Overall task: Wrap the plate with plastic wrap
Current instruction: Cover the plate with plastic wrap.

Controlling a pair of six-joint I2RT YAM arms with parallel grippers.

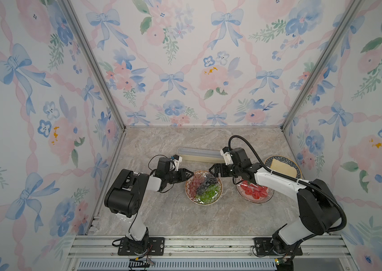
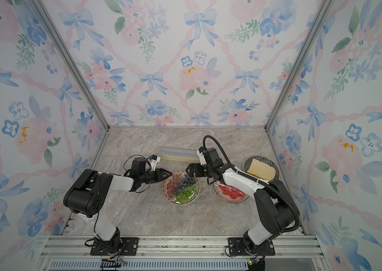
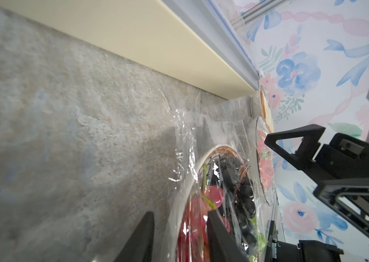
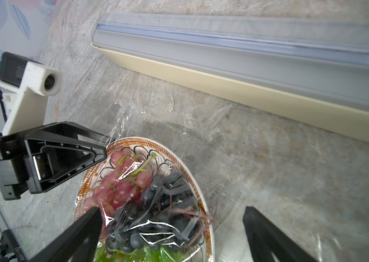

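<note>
A patterned plate point(image 1: 220, 190) of red, dark and green grapes sits mid-table under clear, crinkly plastic wrap point(image 4: 122, 120). The film's loose edge trails off the far rim onto the table. The long cream box point(image 1: 199, 156) with a grey top lies just behind. My left gripper point(image 3: 180, 214) is at the plate's far-left rim point(image 3: 215, 149). Its jaws are partly apart and straddle the rim and film, one finger over the grapes and one outside the plate. My right gripper point(image 4: 172, 208) hovers wide open over the plate's far-right side, holding nothing.
A glass plate of red fruit point(image 1: 254, 191) under film sits to the right, below my right forearm. A blue-rimmed plate with a yellow slab point(image 1: 282, 167) is at the far right. Flowered walls enclose the table on three sides.
</note>
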